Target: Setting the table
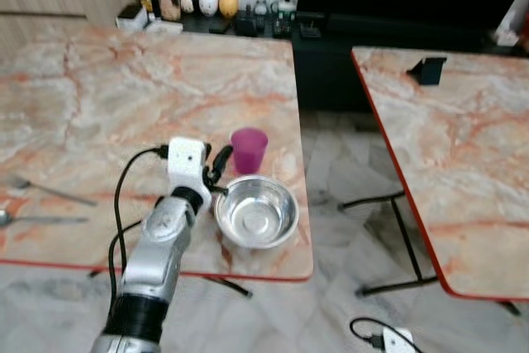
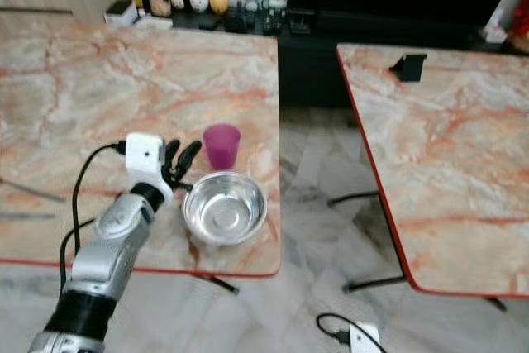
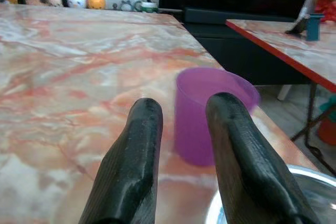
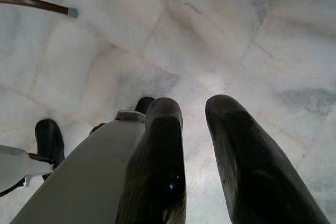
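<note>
The right gripper (image 4: 194, 114) points down at a pale marble floor (image 4: 210, 40), and its two black fingers (image 4: 163, 171) stand a little apart with nothing between them. At the lower left of the frame is the robot's light grey leg (image 4: 89, 182) with a black foot (image 4: 49, 137). Two dark table legs with grey end caps (image 4: 68, 11) come in at the upper left and at the top edge.

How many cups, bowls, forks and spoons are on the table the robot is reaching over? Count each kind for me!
Cups: 1, the purple cup
Bowls: 1, the steel bowl
Forks: 1, the fork near the left edge
Spoons: 1, the spoon just below the fork
Total: 4
The left gripper hovers open just left of the cup.
</note>
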Motion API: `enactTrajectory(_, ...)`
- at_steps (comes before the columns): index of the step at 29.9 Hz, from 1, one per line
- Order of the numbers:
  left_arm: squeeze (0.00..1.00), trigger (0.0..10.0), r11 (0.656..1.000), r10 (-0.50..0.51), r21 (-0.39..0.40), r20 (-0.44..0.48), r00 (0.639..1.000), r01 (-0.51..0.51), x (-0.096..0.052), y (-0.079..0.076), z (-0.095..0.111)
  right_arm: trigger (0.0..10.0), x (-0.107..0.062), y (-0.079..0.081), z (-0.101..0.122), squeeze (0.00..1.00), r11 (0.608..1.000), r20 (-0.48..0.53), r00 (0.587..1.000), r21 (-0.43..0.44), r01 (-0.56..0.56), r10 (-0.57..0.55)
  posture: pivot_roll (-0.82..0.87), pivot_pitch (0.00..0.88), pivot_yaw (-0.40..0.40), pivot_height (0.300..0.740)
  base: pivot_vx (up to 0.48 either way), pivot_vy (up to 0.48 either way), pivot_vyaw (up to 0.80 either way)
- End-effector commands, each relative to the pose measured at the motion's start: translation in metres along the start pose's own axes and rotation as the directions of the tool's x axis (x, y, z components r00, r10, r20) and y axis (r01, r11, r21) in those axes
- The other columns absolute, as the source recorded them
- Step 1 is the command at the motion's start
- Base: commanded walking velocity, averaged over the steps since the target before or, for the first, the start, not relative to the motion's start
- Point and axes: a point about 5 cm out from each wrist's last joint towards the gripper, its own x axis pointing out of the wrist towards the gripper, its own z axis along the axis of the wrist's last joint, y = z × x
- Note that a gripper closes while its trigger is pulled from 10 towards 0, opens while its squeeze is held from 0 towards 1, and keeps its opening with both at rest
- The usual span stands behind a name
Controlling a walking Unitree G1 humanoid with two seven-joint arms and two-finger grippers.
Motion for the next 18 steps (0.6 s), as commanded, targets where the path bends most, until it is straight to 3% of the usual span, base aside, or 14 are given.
enactTrajectory(1,0.0,10.0,0.999,-0.038,0.037,-0.052,0.998,0.04,-0.003,-0.004,-0.005,10.0,-0.001,-0.004,-0.001,0.0,1.0,-0.008,1.0,-0.005,0.012,-0.012,0.14,0.0,-0.071,0.727,0.0,0.0,0.0)
enactTrajectory(2,0.0,10.0,0.998,-0.038,0.052,-0.063,0.997,0.041,-0.005,-0.003,-0.008,10.0,-0.001,-0.004,-0.001,0.0,1.0,-0.008,1.0,-0.006,0.012,-0.012,0.14,0.0,-0.07,0.727,0.0,0.0,0.0)
enactTrajectory(4,0.0,10.0,0.999,-0.043,-0.015,-0.108,0.993,0.042,-0.01,0.0,-0.016,10.0,-0.001,-0.004,-0.001,0.0,1.0,-0.01,1.0,-0.006,0.012,-0.012,0.14,0.0,-0.068,0.727,0.0,0.0,0.0)
enactTrajectory(5,1.0,10.0,0.999,-0.026,0.033,-0.142,0.99,0.031,-0.012,0.004,-0.02,10.0,-0.001,-0.004,-0.002,0.0,1.0,-0.01,1.0,-0.006,0.012,-0.012,0.14,0.0,-0.068,0.727,0.0,0.0,0.0)
enactTrajectory(9,1.0,10.0,1.0,0.004,-0.027,-0.158,0.987,-0.008,-0.017,0.012,-0.024,10.0,-0.001,-0.004,-0.002,0.0,1.0,-0.014,1.0,-0.014,0.007,-0.007,0.15,0.0,-0.068,0.727,0.0,0.0,0.0)
enactTrajectory(14,1.0,10.0,1.0,0.024,-0.01,-0.152,0.988,-0.026,-0.016,0.016,-0.02,10.0,-0.001,-0.003,-0.002,0.0,1.0,-0.014,1.0,-0.012,0.006,-0.006,0.15,0.0,-0.066,0.727,0.0,0.0,0.0)
enactTrajectory(18,1.0,10.0,0.996,0.061,-0.053,-0.133,0.989,-0.068,-0.013,0.02,-0.015,10.0,-0.001,-0.003,-0.002,0.0,1.0,-0.014,1.0,-0.01,0.006,-0.006,0.15,0.0,-0.066,0.727,0.0,0.0,0.0)
